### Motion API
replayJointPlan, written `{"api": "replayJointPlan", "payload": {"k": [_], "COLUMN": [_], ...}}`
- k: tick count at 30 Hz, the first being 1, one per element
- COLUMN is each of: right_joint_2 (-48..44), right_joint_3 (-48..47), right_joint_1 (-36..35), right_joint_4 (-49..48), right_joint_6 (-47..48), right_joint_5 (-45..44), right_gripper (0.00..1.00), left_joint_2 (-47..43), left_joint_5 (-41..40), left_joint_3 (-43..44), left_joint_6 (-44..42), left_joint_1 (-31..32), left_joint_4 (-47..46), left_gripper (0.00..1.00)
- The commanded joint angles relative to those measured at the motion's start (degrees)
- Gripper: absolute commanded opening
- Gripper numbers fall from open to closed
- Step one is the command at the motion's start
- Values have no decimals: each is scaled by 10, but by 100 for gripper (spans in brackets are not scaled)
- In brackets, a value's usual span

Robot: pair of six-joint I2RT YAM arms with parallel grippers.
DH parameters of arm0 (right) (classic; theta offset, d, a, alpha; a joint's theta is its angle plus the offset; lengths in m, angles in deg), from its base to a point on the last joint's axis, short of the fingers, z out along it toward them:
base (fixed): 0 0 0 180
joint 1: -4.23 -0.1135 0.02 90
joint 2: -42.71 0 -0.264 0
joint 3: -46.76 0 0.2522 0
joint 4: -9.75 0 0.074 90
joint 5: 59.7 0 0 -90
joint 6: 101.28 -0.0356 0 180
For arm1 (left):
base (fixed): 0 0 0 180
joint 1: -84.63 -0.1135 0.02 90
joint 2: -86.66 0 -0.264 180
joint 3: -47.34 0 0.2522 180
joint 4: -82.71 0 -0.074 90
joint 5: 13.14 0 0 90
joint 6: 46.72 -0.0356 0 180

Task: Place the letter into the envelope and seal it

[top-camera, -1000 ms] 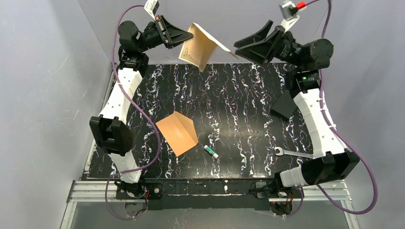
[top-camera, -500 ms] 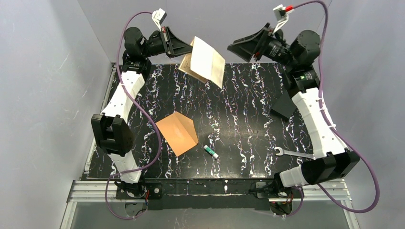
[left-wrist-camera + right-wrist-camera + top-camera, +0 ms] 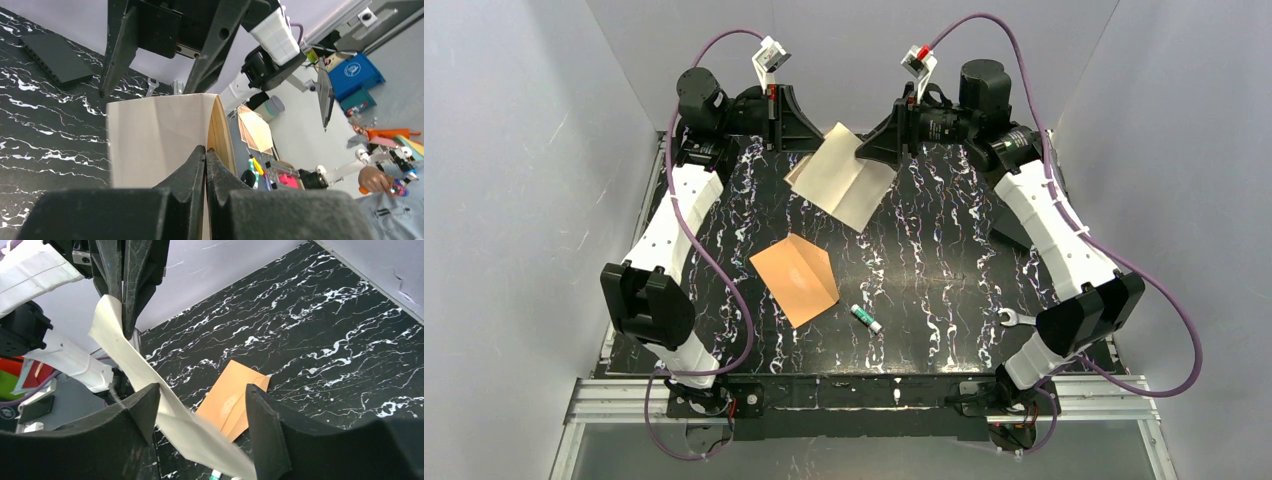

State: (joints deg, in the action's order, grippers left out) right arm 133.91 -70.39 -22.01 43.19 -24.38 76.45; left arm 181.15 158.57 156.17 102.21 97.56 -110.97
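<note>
Letter is hanging clamped in your left gripper, free half passing between the spread jaws of your right gripper; envelope is lying below both. Be closing squarely, keeping the sheet untwisted.

Black marbled counter w/ small green-white tube front-centre; wrench to its right; dark flat block at right edge.

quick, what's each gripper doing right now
left gripper: shut on the letter
right gripper: open, the letter lying between its jaws
</note>
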Motion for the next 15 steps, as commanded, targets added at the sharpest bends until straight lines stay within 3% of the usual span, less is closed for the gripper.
{"api": "replayJointPlan", "payload": {"k": [1,10,15], "right_joint_2": [-1,-5,-15], "right_joint_3": [-44,-21,-22], "right_joint_1": [-17,-38,-37], "right_joint_4": [29,-20,-52], "right_joint_6": [32,-22,-54], "right_joint_5": [48,118,121], "right_gripper": [66,35,11], "left_joint_2": [-30,-22,-16], "left_joint_5": [50,63,74], "left_joint_3": [-4,15,25], "left_joint_6": [-14,-11,-9], "left_joint_1": [3,5,4], "left_joint_4": [-15,-16,-17], "left_gripper": [0,0,0]}}
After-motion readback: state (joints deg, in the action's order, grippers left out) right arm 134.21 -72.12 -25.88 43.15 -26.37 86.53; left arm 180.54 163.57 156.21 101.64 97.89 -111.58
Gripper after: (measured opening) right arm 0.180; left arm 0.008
